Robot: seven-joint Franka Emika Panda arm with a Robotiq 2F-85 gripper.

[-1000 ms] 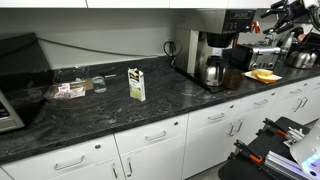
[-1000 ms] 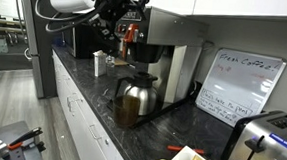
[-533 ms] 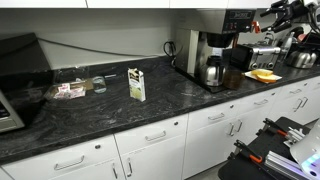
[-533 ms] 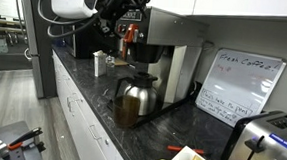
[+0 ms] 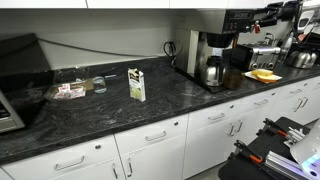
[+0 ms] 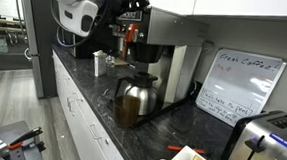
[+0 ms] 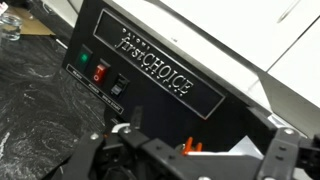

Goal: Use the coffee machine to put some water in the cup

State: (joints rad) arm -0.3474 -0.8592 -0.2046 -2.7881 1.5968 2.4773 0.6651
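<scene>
- The claw faces the upper front panel of the coffee machine. In the wrist view its two fingers are spread wide apart, with nothing held between them.
- The panel carries a green switch, a red switch and a black switch, grouped at the lower left of the name plate.
- In an exterior view the arm reaches in at the top of the coffee machine, above the brew head.
- The cup, a clear glass, rests on the table, well apart from the coffee machine. A small carton stands between the two. Whether the cup is upright cannot be told.
- A steel carafe sits on the coffee machine's base, directly under the brew head.
- A handwritten sign board leans against the wall just beside the coffee machine, on the side away from the cup.
- A toaster stands past the sign board, farther from the coffee machine.
</scene>
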